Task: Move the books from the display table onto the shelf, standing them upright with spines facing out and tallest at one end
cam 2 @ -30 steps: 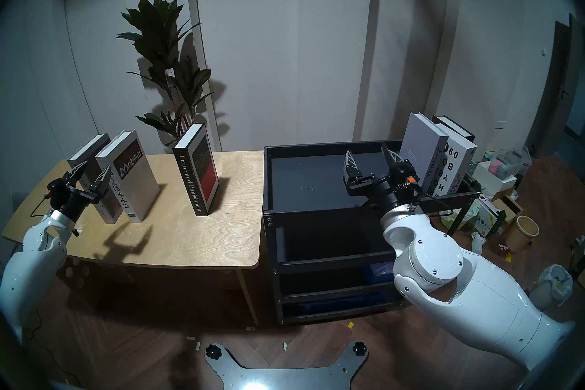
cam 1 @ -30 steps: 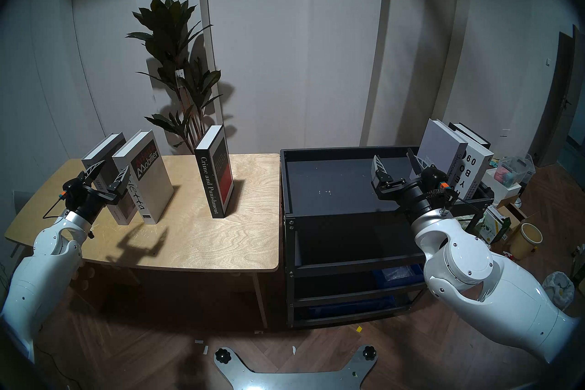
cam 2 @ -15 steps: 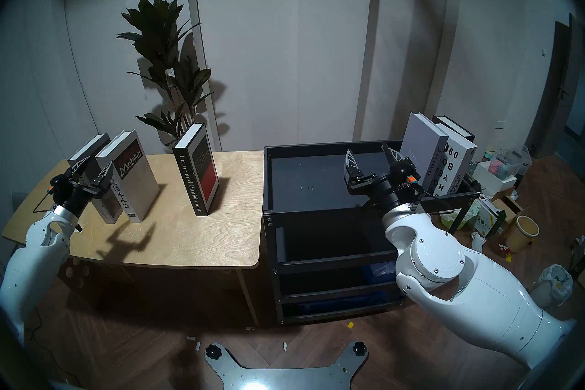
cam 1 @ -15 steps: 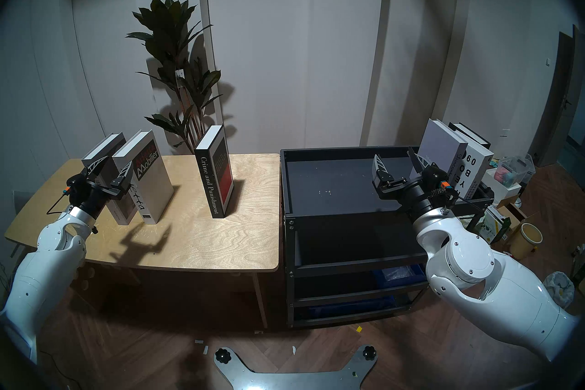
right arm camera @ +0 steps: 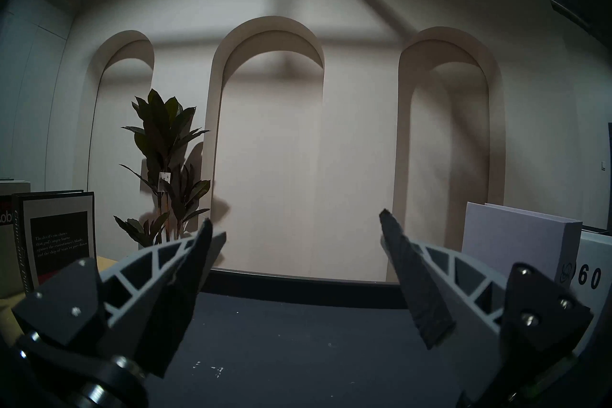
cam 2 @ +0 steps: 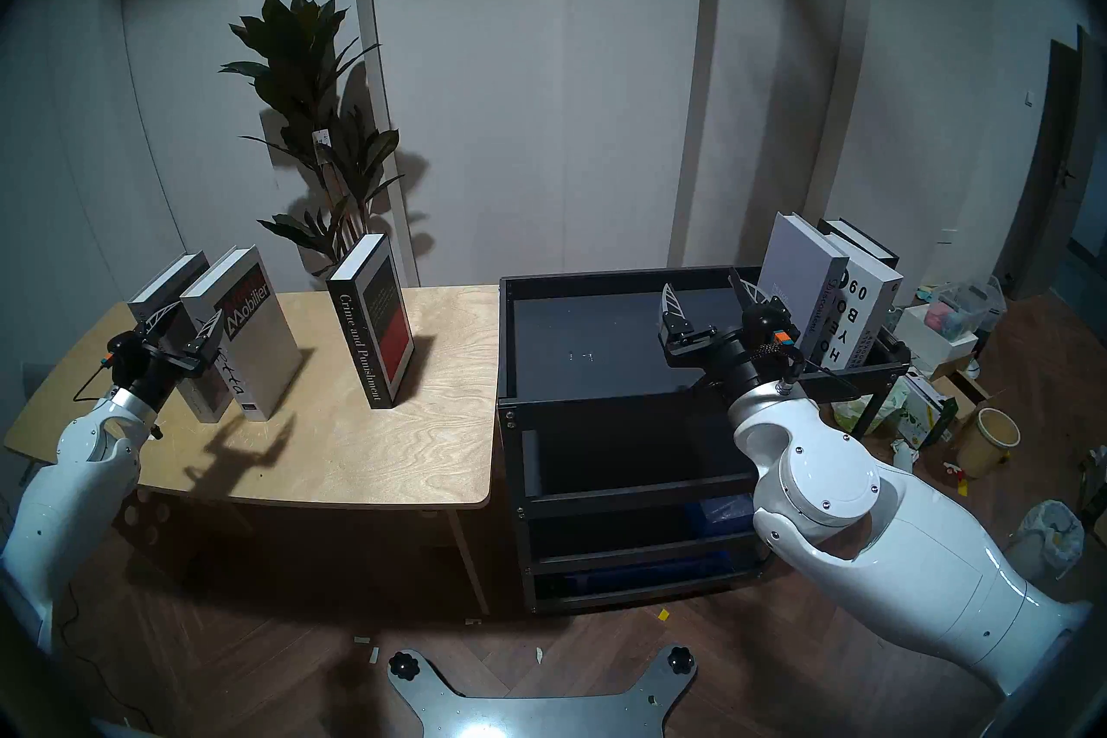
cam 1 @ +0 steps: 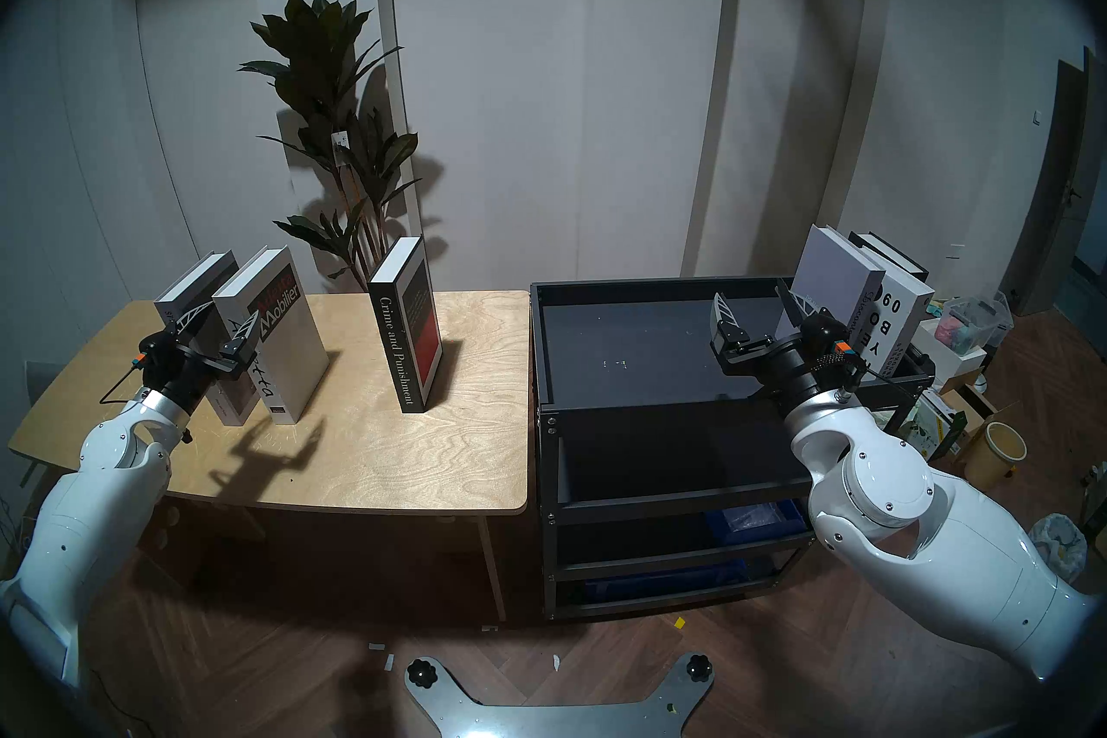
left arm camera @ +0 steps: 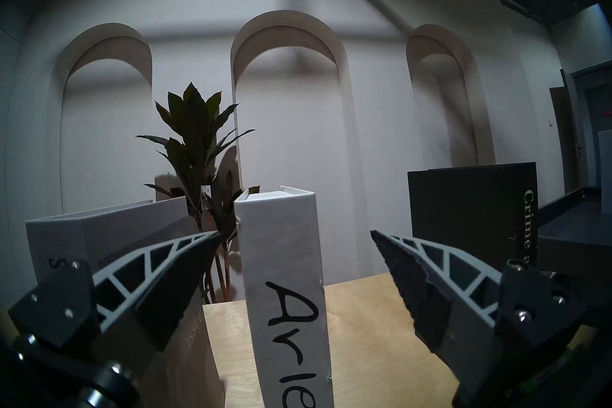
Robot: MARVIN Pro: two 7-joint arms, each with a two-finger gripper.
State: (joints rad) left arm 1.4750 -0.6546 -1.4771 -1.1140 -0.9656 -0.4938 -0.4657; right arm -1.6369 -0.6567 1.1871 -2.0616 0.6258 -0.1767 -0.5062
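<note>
On the table (cam 1: pixel 371 455), where three books remain upright, the Arietta book (left arm camera: pixel 288 265) is framed by the wide-apart, empty left gripper (left arm camera: pixel 294 233), so a straight advance and squeeze seem needed before transfer to the shelf (cam 1: pixel 629 353), where the right gripper (right arm camera: pixel 294 225) hangs open.

I see three books upright on the display table (cam 1: pixel 359 455): a grey one (cam 1: pixel 197 299) at far left, the white Arietta (cam 1: pixel 281 353) beside it, the black Crime and Punishment (cam 1: pixel 407 329) apart. Three more stand together at the shelf's (cam 1: pixel 629 353) right end (cam 1: pixel 862 293).
</note>
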